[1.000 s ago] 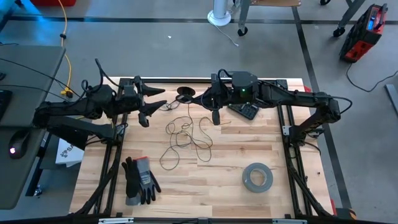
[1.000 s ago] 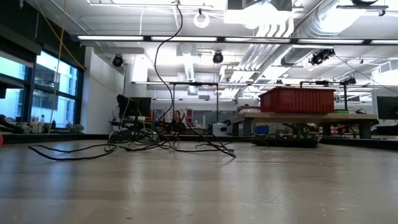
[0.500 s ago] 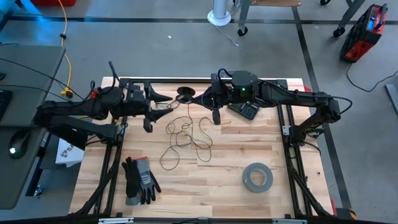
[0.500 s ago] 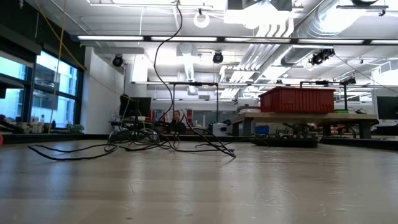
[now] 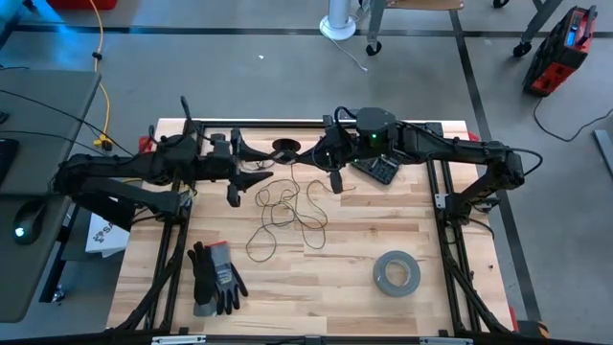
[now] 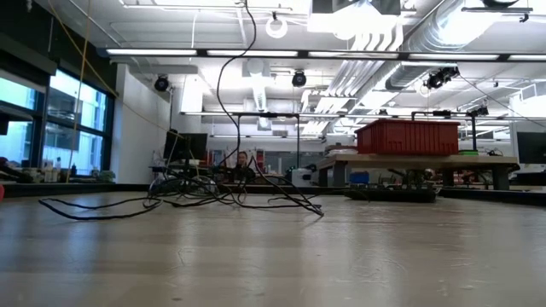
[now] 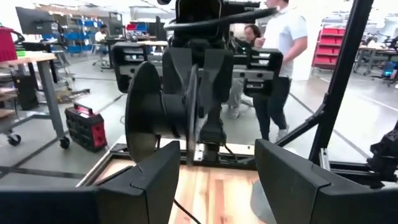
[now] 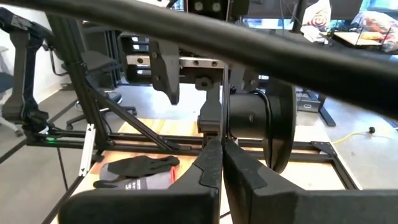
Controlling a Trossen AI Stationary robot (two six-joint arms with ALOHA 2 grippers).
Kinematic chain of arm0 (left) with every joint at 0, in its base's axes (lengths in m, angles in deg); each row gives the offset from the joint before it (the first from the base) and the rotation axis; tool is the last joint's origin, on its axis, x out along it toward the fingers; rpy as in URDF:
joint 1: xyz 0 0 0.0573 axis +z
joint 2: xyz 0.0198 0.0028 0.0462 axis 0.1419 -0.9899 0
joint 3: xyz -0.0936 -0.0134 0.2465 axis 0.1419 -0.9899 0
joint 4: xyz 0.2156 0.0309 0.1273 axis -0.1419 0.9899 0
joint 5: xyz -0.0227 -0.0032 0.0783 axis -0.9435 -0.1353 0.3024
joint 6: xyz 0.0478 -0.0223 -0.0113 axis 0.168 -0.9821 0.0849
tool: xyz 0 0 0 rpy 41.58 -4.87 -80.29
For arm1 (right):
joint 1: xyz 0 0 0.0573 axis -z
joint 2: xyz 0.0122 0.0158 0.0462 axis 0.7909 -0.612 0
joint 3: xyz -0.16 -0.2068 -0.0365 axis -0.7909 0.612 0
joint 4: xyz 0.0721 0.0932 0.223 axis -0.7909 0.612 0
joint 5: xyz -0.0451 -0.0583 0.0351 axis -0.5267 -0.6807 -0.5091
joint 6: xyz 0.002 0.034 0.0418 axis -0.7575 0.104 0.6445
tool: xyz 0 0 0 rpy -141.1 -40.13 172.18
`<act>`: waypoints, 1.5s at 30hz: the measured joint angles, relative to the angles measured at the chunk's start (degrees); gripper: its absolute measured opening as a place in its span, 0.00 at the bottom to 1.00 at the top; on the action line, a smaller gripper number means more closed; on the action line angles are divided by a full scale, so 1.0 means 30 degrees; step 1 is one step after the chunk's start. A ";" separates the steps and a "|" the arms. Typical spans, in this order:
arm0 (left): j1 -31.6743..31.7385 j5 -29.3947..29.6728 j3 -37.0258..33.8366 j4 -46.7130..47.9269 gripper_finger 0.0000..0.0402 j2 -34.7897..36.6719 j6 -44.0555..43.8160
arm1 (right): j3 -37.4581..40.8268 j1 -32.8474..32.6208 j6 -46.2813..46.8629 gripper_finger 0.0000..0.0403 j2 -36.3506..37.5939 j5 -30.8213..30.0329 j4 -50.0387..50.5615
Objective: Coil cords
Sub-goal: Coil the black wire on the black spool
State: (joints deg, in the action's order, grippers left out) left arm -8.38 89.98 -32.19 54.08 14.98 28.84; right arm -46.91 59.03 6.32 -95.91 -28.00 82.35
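Evidently the thin dark cord (image 5: 284, 206) lies in loose, tangled loops on the wooden table (image 5: 402, 220), sprawled near the middle, while its small round black spool (image 5: 284, 147) is held in the air by the right gripper, between the two arms. The left gripper (image 5: 251, 163) hovers just beside the spool with its fingers half open and nothing between them; its wrist view shows the spool's flange straight ahead of the open fingers (image 7: 149, 180). The right gripper (image 5: 332, 178) hangs on the spool's other side, above the upper end of the tangle, fingers closed on its flange, and whether the cord is pinched there too cannot be told. The cord looks very light and limp, with a slight wiry springiness, so it will likely slide, snag on its own loops and spring off if wound slack. It is probably best taken near a free end or along a single strand, not in the knot of loops. The spool looks rigid and light, and seems best held by its hub or flange edge. A grey tape roll (image 5: 397, 272) and a pair of gloves (image 5: 215, 276) lie well apart, toward the near edge.
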 joint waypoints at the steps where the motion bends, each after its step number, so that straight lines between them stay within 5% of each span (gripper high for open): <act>1: -0.0076 -0.0001 -0.0007 -0.0293 0.51 -0.0128 0.0004 | 0.0000 0.0000 -0.0017 0.00 -0.0002 0.0003 0.0096; 13: -0.0463 0.1234 -0.0007 -0.1604 0.49 -0.0813 0.0835 | 0.0000 0.0000 -0.0168 0.00 -0.0015 0.0010 0.0123; 18: -0.0463 0.1482 -0.0007 -0.1798 0.37 -0.0819 0.0977 | 0.0000 0.0000 -0.0299 0.00 -0.0015 0.0003 0.0125; 26: -0.0448 0.1441 -0.0007 -0.1867 0.04 -0.1115 0.1011 | 0.0000 -0.0009 -0.0299 0.00 -0.0015 0.0044 0.0142; 34: -0.0342 0.1695 -0.0016 -0.1975 0.01 -0.0763 0.0285 | -0.0007 -0.0029 0.0162 0.00 0.0045 -0.0466 0.0114; 40: -0.0361 0.2493 0.0015 -0.1129 0.00 0.1165 -0.0623 | -0.0074 0.0203 0.2369 0.13 0.1890 -0.2678 0.0955; 45: -0.0346 0.2542 -0.0007 -0.2353 0.00 0.1768 -0.2711 | 0.0001 -0.0156 0.3353 0.30 0.2754 -0.3889 0.4970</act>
State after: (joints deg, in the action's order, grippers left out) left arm -9.42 97.61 -32.22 47.02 20.28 20.71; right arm -46.91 58.56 16.38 -87.64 -39.67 97.26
